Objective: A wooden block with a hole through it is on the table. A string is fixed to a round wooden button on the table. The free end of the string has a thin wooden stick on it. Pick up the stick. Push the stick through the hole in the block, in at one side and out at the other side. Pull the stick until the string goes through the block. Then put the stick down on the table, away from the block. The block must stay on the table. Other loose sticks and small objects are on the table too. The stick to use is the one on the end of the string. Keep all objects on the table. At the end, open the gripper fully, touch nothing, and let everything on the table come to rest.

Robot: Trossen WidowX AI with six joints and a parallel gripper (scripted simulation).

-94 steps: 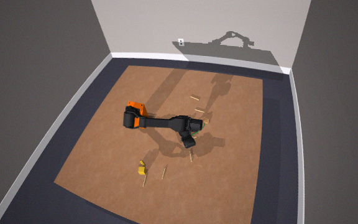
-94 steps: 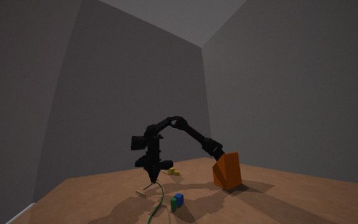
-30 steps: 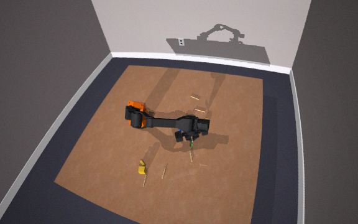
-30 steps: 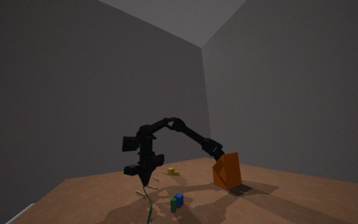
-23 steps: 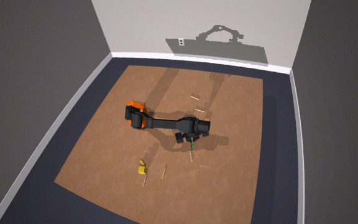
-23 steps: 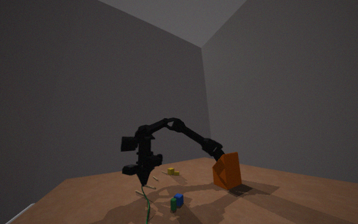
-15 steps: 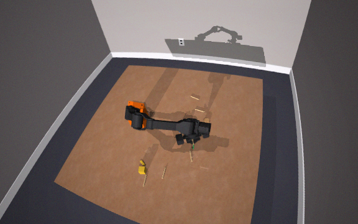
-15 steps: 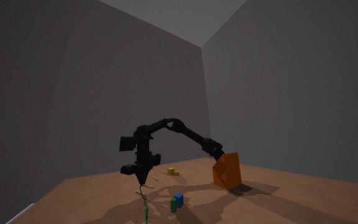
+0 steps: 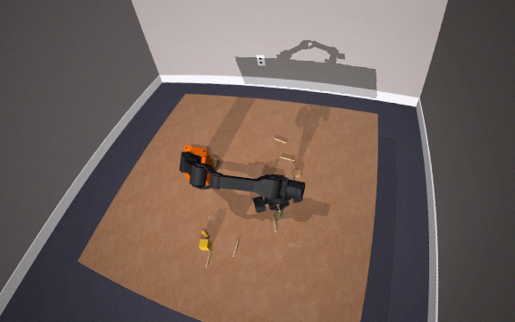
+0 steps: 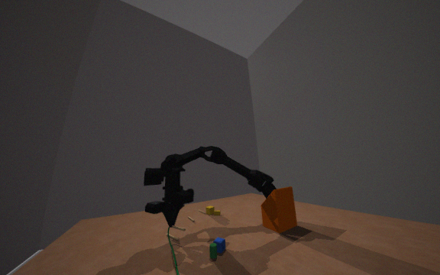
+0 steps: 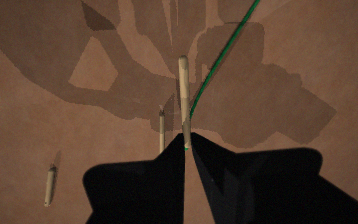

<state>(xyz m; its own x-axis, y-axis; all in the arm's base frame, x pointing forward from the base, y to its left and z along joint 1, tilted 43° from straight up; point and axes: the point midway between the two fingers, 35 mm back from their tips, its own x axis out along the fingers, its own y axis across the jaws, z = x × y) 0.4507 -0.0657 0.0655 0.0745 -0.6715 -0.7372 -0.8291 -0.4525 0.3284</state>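
Observation:
My gripper [image 9: 278, 207] [image 10: 171, 226] [image 11: 186, 137] is shut on the pale wooden stick [image 10: 179, 228] [image 11: 184, 90], near its string end, above the table [image 9: 329, 268] [image 10: 338, 248]. The green string [image 10: 173, 250] [image 11: 223, 55] runs away from that end, upper right in the wrist view. The round button [image 9: 297, 173] lies beyond the gripper, partly beside the arm in the top view. A small blue block [image 10: 220, 244] stands right of the gripper and nearer the camera in the exterior view. It is hidden in the top view and outside the wrist view. Its hole cannot be made out.
A green cylinder [image 10: 213, 251] stands close to the blue block. Several loose sticks lie about, one [image 9: 274, 224] [image 10: 173, 237] [image 11: 162, 132] near the gripper. A yellow block [image 9: 204, 243] [image 10: 210, 210] and smaller yellow piece [image 9: 205, 233] [image 10: 217, 212] lie farther off.

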